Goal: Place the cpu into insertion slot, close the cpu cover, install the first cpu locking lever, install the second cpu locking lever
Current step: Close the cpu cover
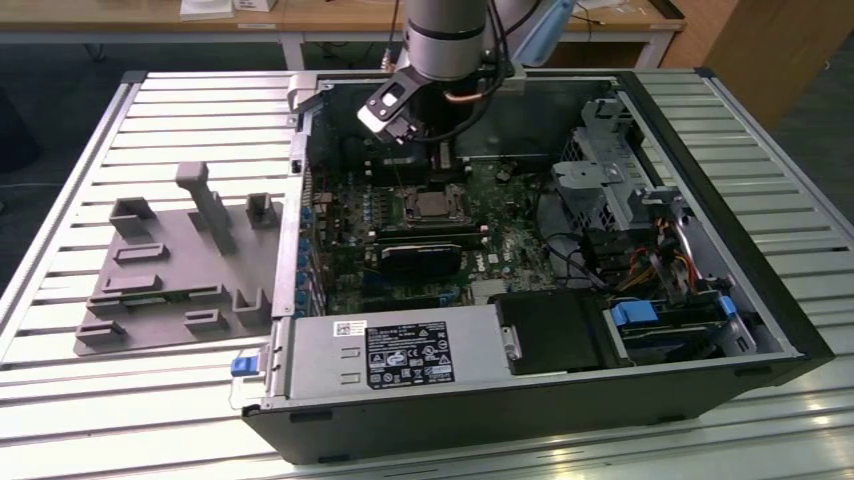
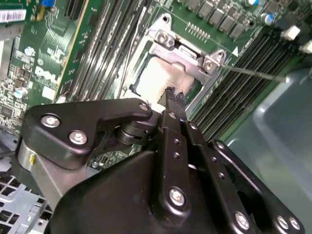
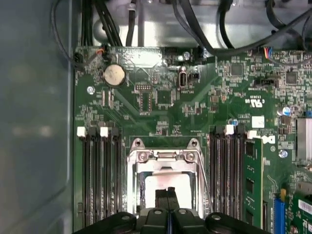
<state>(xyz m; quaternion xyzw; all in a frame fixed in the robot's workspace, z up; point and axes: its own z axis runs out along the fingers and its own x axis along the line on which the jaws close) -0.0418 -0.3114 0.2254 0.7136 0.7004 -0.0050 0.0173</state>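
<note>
Fig. The cpu [image 3: 168, 180] sat on the motherboard [image 3: 161, 112] beneath the lowered cpu cover [image 3: 165, 157]. I held the gripper [image 3: 168, 194], fingers together and empty, just above it. One locking lever [image 2: 253, 73] looked unlatched to me.

A slatted metal table [image 1: 80, 420] bears an open computer case [image 1: 534, 420] (lying flat) and a grey fixture [image 1: 147, 290].

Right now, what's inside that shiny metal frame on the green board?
Through the window of the cpu cover shows the cpu, pale silver. The gripper hides part of it, and the insertion slot beneath it is covered.
</note>
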